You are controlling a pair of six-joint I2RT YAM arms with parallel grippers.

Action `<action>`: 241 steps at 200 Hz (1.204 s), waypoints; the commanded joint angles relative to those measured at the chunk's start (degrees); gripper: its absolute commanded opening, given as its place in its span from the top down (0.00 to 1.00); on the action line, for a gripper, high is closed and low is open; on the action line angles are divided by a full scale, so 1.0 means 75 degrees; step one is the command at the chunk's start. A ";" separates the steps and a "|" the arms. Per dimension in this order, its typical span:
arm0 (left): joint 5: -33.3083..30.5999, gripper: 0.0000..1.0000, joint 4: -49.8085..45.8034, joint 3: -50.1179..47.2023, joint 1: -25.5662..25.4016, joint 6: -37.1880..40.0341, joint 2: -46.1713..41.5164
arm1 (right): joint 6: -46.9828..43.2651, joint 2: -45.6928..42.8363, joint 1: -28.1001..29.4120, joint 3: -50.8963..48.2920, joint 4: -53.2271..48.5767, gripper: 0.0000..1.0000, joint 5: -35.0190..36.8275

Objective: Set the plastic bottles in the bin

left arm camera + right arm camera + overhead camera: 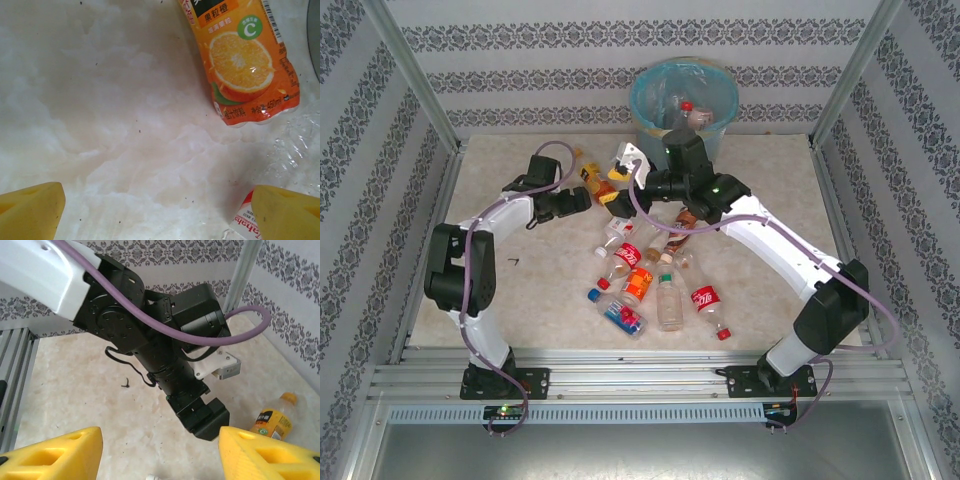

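As I judge it, the step in hand is the reach of the left gripper (157,212) for the orange bottle (245,65). To do it well, the gripper should first travel sideways and forward until the labelled body stands between both fingers (285,210). Only then should it go down and close. The body is round and looks like thin plastic, so I think a grip across the middle of the label is safer than one near the base, where it could slip out. The closing should be gentle, because such a bottle probably dents easily.

The left gripper is wide open and holds nothing, and between its fingers there is only bare table (115,100). The orange bottle lies flat, ahead of the fingers and well off their centre line, toward the finger at the right of the left wrist view. Its base end is the nearer one, and it is apart from both fingers.

Two things lie near the orange bottle. A small bottle (242,220) with a red and white label is on the gripper's side of it, just beside that same finger; I cannot tell if they touch. A crumpled bottle (300,145) lies just beside the orange bottle's base. Going down too early could push these.

The right gripper (160,450) is only partly open and empty. It faces the left arm (150,355) from close to the orange bottle, so I would keep it back. The bin (640,95) stands beyond the orange bottle, with a few bottles (682,115) already inside. The other bottles (650,270) lie on its near side.
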 commanded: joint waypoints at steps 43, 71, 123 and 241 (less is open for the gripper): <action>0.0461 0.08 -0.0187 0.0955 0.0038 -0.0290 0.0760 | 0.0790 0.0239 0.0100 0.0138 0.0255 0.38 0.0372; 0.0374 0.08 -0.0399 0.1833 0.0034 -0.0237 0.1305 | 0.0724 0.0230 0.0186 0.0150 0.0163 0.38 0.0555; 0.0133 0.08 -0.1008 0.3572 -0.0145 -0.0167 0.2562 | 0.0710 0.0160 0.0245 0.0127 0.0123 0.38 0.0677; -0.0093 0.08 -0.2108 0.5334 -0.0743 0.0560 0.3989 | 0.0611 0.0102 0.0334 0.0114 -0.0032 0.38 0.0890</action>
